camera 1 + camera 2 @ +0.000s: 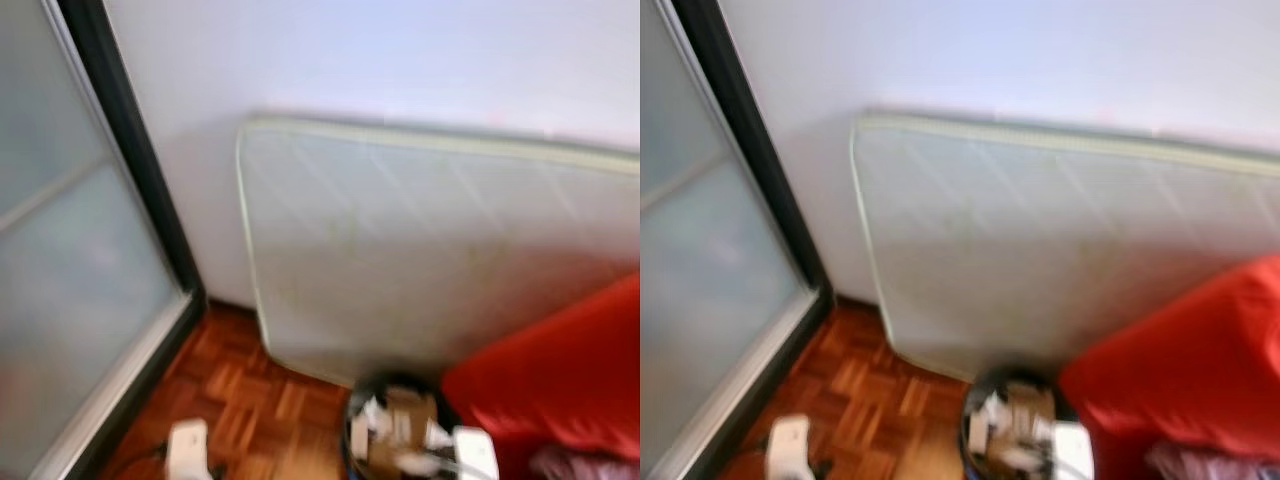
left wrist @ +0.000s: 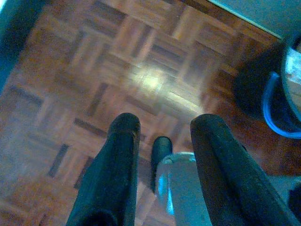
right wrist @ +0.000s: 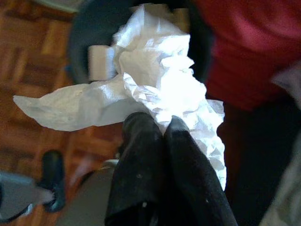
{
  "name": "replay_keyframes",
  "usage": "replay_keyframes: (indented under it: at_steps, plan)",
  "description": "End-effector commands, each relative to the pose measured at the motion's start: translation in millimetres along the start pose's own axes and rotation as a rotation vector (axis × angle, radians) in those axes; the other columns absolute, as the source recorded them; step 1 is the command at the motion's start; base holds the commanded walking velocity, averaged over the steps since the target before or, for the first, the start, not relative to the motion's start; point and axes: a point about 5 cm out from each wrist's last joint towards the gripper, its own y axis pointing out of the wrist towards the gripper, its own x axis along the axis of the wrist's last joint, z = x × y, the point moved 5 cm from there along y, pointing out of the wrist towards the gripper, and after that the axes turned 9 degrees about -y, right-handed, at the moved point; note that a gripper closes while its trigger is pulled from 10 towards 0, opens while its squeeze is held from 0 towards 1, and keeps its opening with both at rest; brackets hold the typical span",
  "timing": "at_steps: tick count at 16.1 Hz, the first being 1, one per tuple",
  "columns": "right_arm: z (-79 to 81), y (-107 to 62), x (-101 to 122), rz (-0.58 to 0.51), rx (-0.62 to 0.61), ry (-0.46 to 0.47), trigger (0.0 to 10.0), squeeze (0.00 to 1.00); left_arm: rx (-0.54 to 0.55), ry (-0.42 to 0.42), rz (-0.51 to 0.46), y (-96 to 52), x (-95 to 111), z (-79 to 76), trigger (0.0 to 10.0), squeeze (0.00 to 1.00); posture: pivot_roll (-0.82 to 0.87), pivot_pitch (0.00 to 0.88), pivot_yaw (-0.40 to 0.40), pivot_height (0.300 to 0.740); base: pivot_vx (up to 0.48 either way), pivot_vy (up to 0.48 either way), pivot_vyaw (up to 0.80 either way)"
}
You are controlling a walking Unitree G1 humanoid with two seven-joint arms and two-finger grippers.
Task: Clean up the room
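We see pale quilted mattress (image 1: 440,250) leaning on wall, red fabric seat (image 1: 560,380) beside it, round dark waste bin (image 1: 395,425) of scraps between them on parquet floor (image 1: 240,390).

Right gripper (image 3: 162,126): fingers pressed together, pinching crumpled white tissue (image 3: 150,84) above bin. We judge tissue featherlight, soft, tearable; bunched middle best hold.

Left gripper (image 2: 162,129): fingers spread, empty, over floor.

Head views give room layout; right wrist view gives pinch.
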Motion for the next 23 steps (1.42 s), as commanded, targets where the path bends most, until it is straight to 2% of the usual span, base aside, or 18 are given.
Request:
replay_keyframes:
  at_steps: [1,10,16,20,21,23]
  plan:
    - [8.7,0.7,0.0,0.004,0.02,0.002,10.0,0.0,0.016,0.007,0.007,-1.1,-2.4,8.2,10.0,0.0,0.03,0.0,-0.015,0.74,0.0,0.0,-0.8]
    - [7.0,0.6,-1.1,0.012,0.011,0.022,10.0,0.0,0.013,-0.006,0.009,-1.1,-2.7,7.8,10.0,0.0,0.03,0.0,-0.014,0.74,0.0,0.0,-0.09]
    - [5.9,0.4,-2.4,0.019,0.011,0.017,10.0,0.0,0.013,0.0,0.009,-1.0,-2.7,7.7,10.0,0.0,0.03,0.0,-0.014,0.74,0.0,0.0,-0.66]
    - [10.7,0.5,-3.8,0.029,0.041,-0.034,10.0,0.0,0.016,0.005,0.013,-1.0,-2.8,8.0,10.0,0.0,0.03,0.0,-0.014,0.74,0.0,0.0,0.0]
    - [11.9,0.3,-5.9,0.039,0.045,-0.071,10.0,0.0,0.016,0.005,0.014,-0.9,-2.8,8.0,10.0,0.0,0.03,0.0,-0.015,0.74,0.0,0.0,0.0]
    - [11.8,0.3,-5.3,0.034,0.044,-0.064,10.0,0.0,0.015,0.005,0.014,-0.9,-2.7,7.9,10.0,0.0,0.03,0.0,-0.015,0.74,0.142,0.0,0.0]
